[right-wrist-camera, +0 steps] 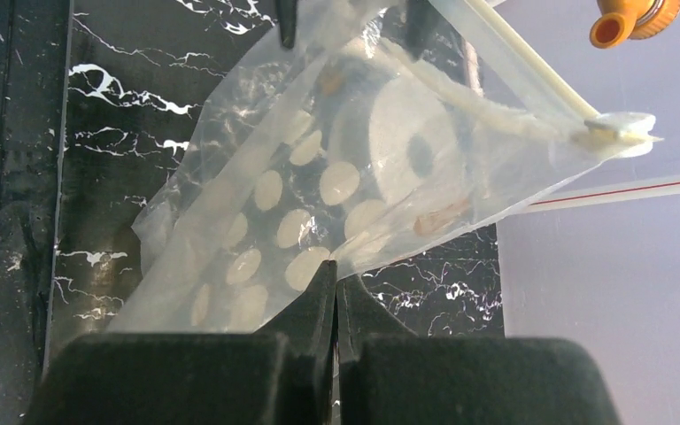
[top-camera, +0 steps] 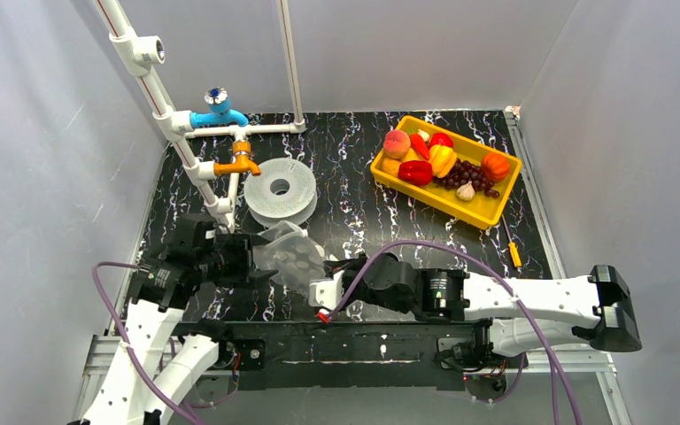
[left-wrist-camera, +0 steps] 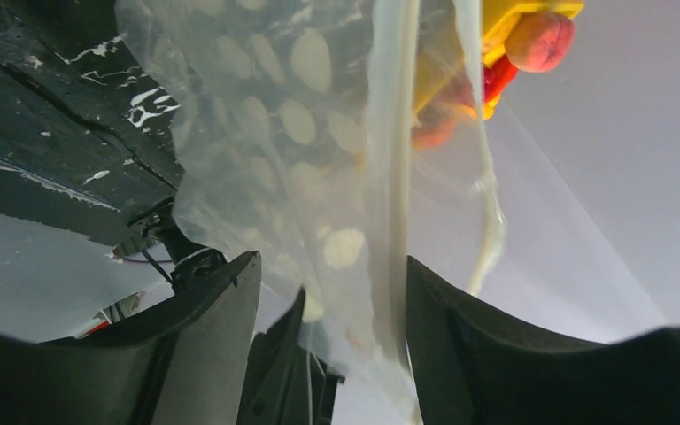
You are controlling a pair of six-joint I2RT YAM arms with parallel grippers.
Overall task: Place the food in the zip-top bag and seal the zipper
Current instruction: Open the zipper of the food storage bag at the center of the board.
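Observation:
The clear zip-top bag [top-camera: 290, 255] with white dots is held up off the table between my two grippers. My right gripper [right-wrist-camera: 335, 270] is shut on the bag's [right-wrist-camera: 319, 177] lower edge. My left gripper [left-wrist-camera: 331, 261] has its jaws apart, and the bag's [left-wrist-camera: 292, 133] mouth edge hangs between them. The pale zipper [left-wrist-camera: 397, 177] runs close to the right finger [left-wrist-camera: 460, 336]. From the right wrist, the zipper [right-wrist-camera: 531, 75] shows as a pale strip along the bag's upper edge. The food [top-camera: 434, 161], including a peach [left-wrist-camera: 540, 40], lies in the yellow tray [top-camera: 487, 212].
A grey ring-shaped spool [top-camera: 281, 190] lies just behind the bag. A white pipe frame [top-camera: 186, 133] with a blue fitting [top-camera: 217, 113] and an orange valve [top-camera: 239, 164] stands at the back left. A small yellow tool [top-camera: 514, 254] lies right of the tray.

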